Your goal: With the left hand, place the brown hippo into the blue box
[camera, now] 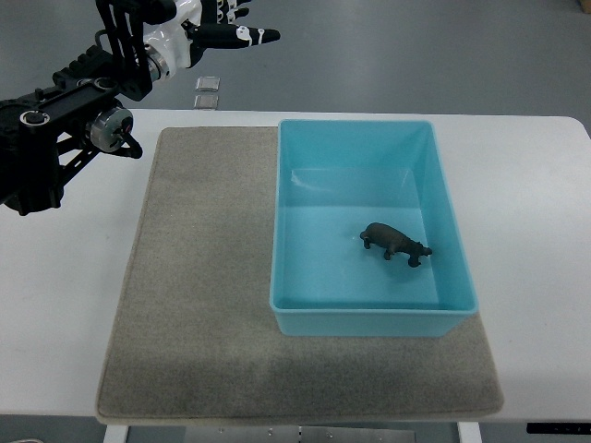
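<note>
The brown hippo [395, 244] stands on its feet on the floor of the blue box [305, 314], a little toward four o'clock from the box's centre, its head pointing toward four o'clock. It touches none of the walls and nothing else lies in the box with it.

The box sits on the right part of a grey mat [199, 305]. Its far rim lies level with the mat's twelve o'clock edge, and its right side runs along or slightly past the mat's three o'clock edge. The mat lies flat on the white tabletop [531, 212], which shows bare at both sides.

The left hand [235, 26] is up at eleven o'clock in the picture, raised above the floor past the far edge of the tabletop and well apart from the box. Its fingers [254, 35] are stretched out toward three o'clock, spread and relaxed, and hold nothing. The black arm behind it runs down to the left edge.

On the grey floor [416, 55] beyond the tabletop, just below the fingers, lie two small square tiles [208, 91], one behind the other.
</note>
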Motion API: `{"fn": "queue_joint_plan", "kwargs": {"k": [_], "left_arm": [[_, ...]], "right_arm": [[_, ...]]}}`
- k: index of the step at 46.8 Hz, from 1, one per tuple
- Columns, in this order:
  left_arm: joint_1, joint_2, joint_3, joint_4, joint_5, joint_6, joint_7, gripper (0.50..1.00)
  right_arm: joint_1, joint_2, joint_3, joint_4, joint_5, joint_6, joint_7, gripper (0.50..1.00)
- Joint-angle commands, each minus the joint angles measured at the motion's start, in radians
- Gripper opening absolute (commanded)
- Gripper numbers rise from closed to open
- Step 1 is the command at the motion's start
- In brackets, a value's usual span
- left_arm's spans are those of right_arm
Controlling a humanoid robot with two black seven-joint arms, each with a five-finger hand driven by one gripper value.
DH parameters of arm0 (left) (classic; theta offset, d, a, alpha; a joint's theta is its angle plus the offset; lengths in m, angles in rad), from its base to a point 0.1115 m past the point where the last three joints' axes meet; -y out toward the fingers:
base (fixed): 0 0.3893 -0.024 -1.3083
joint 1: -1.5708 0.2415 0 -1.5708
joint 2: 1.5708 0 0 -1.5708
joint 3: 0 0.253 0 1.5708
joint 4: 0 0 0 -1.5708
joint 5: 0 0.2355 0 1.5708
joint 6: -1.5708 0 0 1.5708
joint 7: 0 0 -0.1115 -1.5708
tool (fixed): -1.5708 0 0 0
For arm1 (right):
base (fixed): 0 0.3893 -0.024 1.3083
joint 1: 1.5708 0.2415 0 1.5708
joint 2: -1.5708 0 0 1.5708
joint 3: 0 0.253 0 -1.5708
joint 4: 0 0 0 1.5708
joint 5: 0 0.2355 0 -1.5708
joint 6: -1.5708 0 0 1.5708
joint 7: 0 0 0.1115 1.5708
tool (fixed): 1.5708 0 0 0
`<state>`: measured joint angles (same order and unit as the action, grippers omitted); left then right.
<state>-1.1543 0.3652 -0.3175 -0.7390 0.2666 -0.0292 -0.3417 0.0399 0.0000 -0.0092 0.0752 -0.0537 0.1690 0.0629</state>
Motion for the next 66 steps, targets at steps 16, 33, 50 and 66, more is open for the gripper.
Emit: {"fn": "queue_joint_plan", "kwargs": {"k": [16, 33, 50, 66], "left_arm": [[0.051, 0.008, -0.046, 0.138, -0.299, -0.055, -0.008, 0.994], [0.168, -0.005, -0.169, 0.124, -0.455, -0.067, -0.082, 0.996], [0.238, -0.015, -0.210, 0.092, -0.454, -0.052, -0.085, 0.996], [0.280, -0.029, -0.213, 0.055, -0.458, -0.055, -0.083, 0.996]], "right_arm": [[-0.002, 0.000, 0.000, 0.000, 0.000, 0.000, 0.000, 0.936], [0.000, 0.000, 0.000, 0.000, 0.000, 0.000, 0.000, 0.936], [0.000, 0.000, 0.000, 0.000, 0.000, 0.000, 0.000, 0.936], [-0.002, 0.000, 0.000, 0.000, 0.000, 0.000, 0.000, 0.936]]}}
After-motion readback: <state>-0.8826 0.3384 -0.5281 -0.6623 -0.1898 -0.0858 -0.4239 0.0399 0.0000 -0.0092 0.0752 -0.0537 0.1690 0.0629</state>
